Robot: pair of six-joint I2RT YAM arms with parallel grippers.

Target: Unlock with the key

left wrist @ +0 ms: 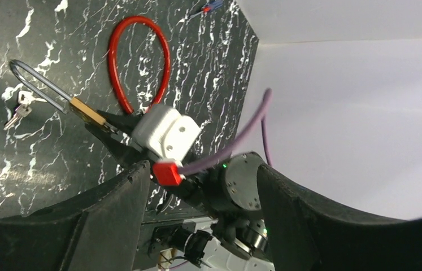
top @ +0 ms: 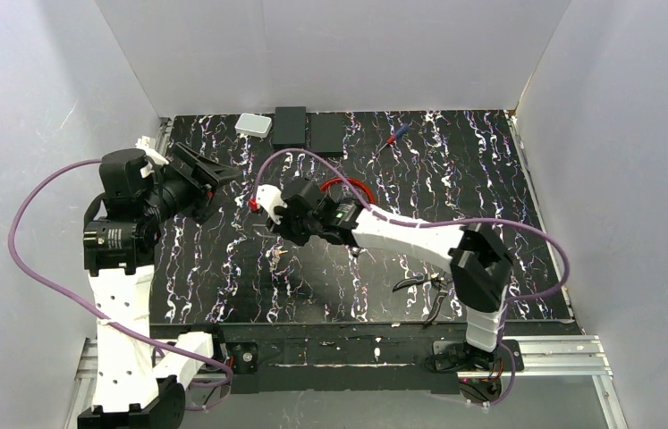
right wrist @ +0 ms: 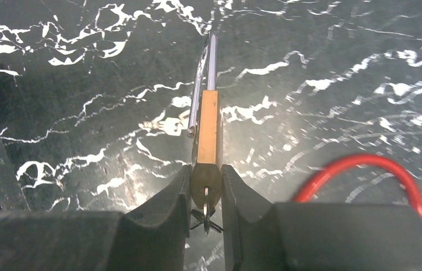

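Note:
A brass padlock [right wrist: 207, 127] with a long silver shackle [right wrist: 209, 62] sticks out forward from my right gripper [right wrist: 205, 180], which is shut on its lower end. A thin metal blade, seemingly a key [right wrist: 205, 208] seen edge-on, stands in the keyhole between the fingers. In the left wrist view the padlock [left wrist: 87, 111] hangs low over the black mat, shackle [left wrist: 36, 84] pointing away. A small bunch of silver keys [left wrist: 19, 110] lies loose on the mat beside the shackle. My left gripper [top: 216, 183] is open and holds nothing, a short way left of the right wrist.
A red cable loop [top: 348, 189] lies behind the right wrist. Pliers [top: 424, 286] rest near the right arm's base. Against the back edge stand two black boxes [top: 290, 127], a white box [top: 253, 125] and a red-and-blue screwdriver [top: 395, 134]. White walls enclose the mat.

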